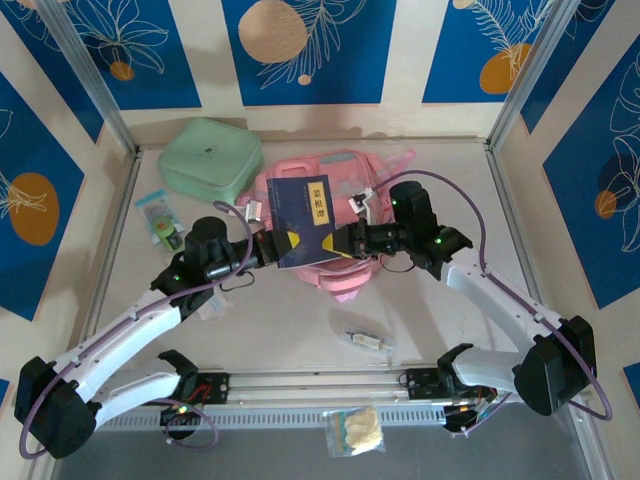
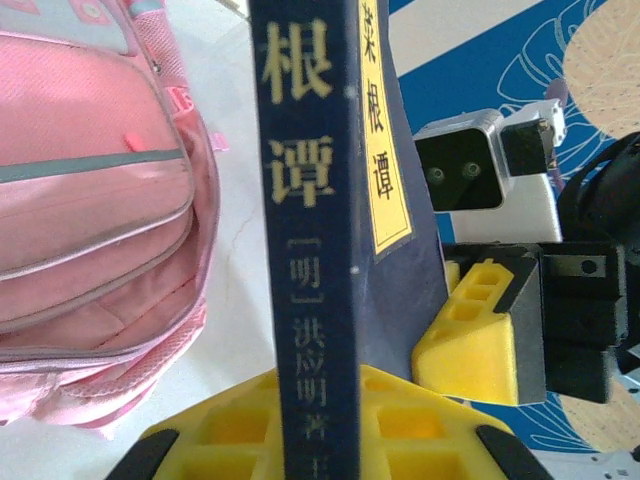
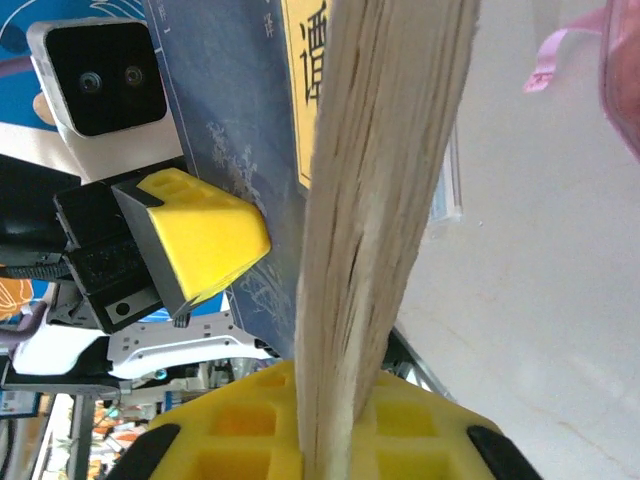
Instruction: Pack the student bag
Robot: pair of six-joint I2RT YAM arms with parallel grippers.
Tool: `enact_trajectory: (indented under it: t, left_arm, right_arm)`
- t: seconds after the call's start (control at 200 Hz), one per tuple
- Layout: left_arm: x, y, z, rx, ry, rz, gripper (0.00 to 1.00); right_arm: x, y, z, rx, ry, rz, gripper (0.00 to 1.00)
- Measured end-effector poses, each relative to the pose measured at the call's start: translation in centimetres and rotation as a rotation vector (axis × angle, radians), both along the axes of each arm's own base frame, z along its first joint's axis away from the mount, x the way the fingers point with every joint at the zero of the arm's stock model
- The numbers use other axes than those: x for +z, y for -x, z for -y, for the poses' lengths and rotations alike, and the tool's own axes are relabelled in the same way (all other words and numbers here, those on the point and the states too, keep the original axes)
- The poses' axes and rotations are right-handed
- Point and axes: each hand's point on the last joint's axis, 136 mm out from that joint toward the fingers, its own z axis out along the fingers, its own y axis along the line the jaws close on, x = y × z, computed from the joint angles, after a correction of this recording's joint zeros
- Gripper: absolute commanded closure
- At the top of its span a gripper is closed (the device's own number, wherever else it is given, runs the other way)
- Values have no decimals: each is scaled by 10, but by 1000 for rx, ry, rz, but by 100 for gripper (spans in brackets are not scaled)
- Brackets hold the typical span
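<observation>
Plainly the student bag (image 1: 352,172) is the biggest thing on the table (image 1: 300,330). It lies flat toward the far side, front pockets up, just right of a mint-green case (image 1: 210,158). The step in hand looks like handing the dark blue book (image 1: 303,215) over to the right gripper. Doing that well means keeping the right grip firm as the left lets go so the book doesn't twist, and next comes finding the open zip, which I cannot make out. The bag's long axis runs near-to-far, and its strap end seems to point at the far wall. The book hangs above the bag, cover facing up, spine toward the left arm. The left gripper (image 1: 285,243) is clamped on the near spine-side corner. The right gripper (image 1: 335,243) is closed on the page-edge corner opposite.
</observation>
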Motion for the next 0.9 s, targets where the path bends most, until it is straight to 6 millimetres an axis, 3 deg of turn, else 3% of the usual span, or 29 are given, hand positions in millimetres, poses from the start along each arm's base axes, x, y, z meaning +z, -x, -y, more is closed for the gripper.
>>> enact_trajectory:
  t: [0.09, 0.26, 0.46, 0.605, 0.74, 0.9]
  left_arm:
    - [0, 1, 0, -7, -27, 12, 68]
    - [-4, -3, -7, -12, -209, 54, 53]
    - [-5, -15, -10, -53, -409, 167, 45]
    - [-38, -25, 11, -156, -567, 209, 41]
    - [-68, -32, 40, -284, -693, 272, 39]
    - [-94, -54, 64, -367, -815, 345, 38]
  right_arm:
    - [-2, 1, 1, -2, 15, -7, 96]
    - [-9, -5, 18, -67, 76, -13, 97]
    - [-13, -16, 65, -225, 147, -33, 98]
    - [-23, -24, 104, -363, 205, -57, 99]
    - [-47, -22, 137, -473, 248, -125, 99]
    - [-72, -18, 162, -557, 273, -208, 99]
